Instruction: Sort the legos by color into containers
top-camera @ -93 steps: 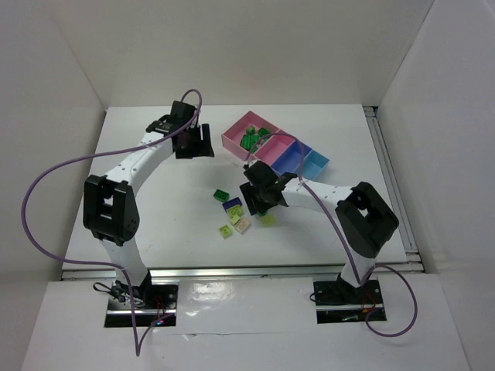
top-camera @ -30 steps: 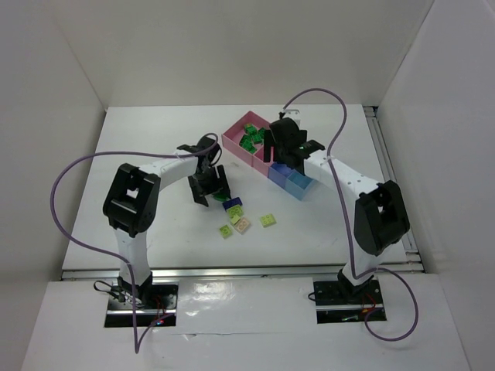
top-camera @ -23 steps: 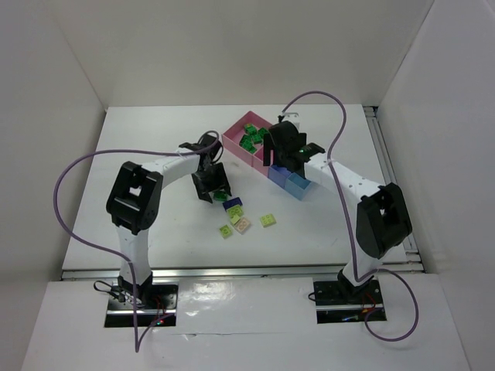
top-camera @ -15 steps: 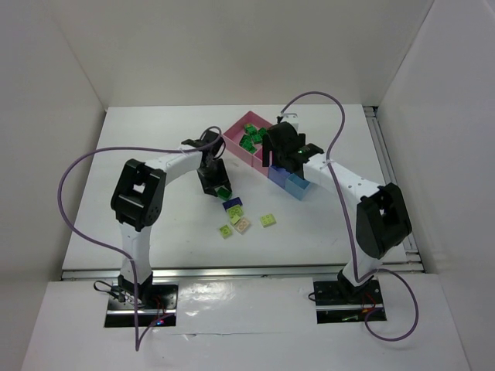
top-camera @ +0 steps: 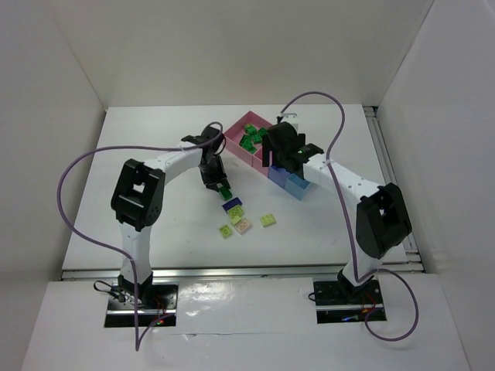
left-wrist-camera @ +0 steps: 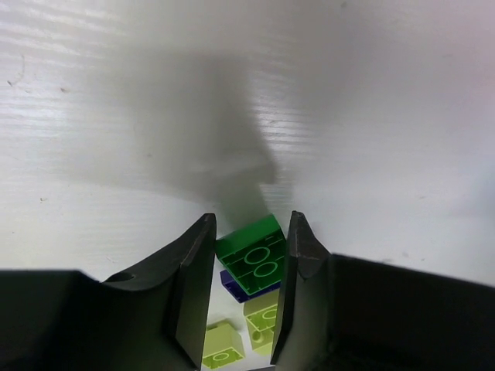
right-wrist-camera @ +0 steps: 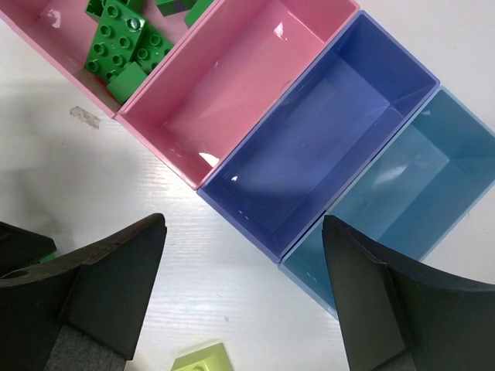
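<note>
My left gripper is shut on a dark green lego, one finger against each side, low over the table. In the top view this gripper sits just left of the loose legos, with the green one at its tip. Under it lie a dark blue lego and pale yellow-green legos. My right gripper hangs open and empty above the containers: a large pink bin holding green legos, a smaller pink bin, a violet-blue bin and a light blue bin.
Loose on the table in the top view are a dark blue lego, pale yellow-green ones and a beige one. The row of bins runs diagonally at the back right. White walls enclose the table.
My left gripper came down toward the table and its jaws closed on the dark green lego. The right arm has risen and moved over the bins.
</note>
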`<control>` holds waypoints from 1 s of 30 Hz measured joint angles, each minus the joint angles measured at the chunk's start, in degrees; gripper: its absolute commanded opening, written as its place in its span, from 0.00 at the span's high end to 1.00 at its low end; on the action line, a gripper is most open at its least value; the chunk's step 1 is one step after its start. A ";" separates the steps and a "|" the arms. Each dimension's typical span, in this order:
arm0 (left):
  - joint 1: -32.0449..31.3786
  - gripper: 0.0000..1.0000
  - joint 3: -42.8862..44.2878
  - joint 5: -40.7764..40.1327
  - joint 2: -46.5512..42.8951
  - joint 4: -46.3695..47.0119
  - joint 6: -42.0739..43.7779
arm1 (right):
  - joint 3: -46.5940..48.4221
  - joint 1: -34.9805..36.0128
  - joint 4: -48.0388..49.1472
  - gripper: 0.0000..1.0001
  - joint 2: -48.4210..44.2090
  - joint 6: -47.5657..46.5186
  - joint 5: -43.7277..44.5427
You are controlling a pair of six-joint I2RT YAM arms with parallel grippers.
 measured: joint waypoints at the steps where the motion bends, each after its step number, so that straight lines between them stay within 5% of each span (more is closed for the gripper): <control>1: 0.00 0.67 0.74 -0.24 0.00 -0.37 0.11 | 0.00 0.00 0.00 0.11 0.00 0.00 0.00; 12: 0.26 0.68 11.54 -1.25 0.04 -3.02 1.62 | -0.07 0.02 -0.15 0.11 -0.04 0.44 1.62; 20: 2.01 0.65 33.38 0.63 7.41 -4.37 1.51 | -3.08 0.26 -1.09 0.11 -4.13 1.77 3.21; 22: 2.47 0.56 39.26 1.05 10.62 -3.98 1.31 | -4.96 0.48 -2.03 0.11 -6.47 2.34 3.04; 23: 2.60 0.43 42.03 1.33 12.33 -4.00 1.27 | -5.86 0.59 -2.38 0.11 -7.48 2.58 2.80; 24: 2.82 0.17 44.65 1.70 14.16 -3.45 1.14 | -7.21 0.92 -2.49 0.11 -8.83 2.80 2.25; 30: 3.21 0.05 49.18 5.66 20.13 -0.83 -0.61 | -16.06 7.74 -3.13 0.09 -14.84 1.44 -6.91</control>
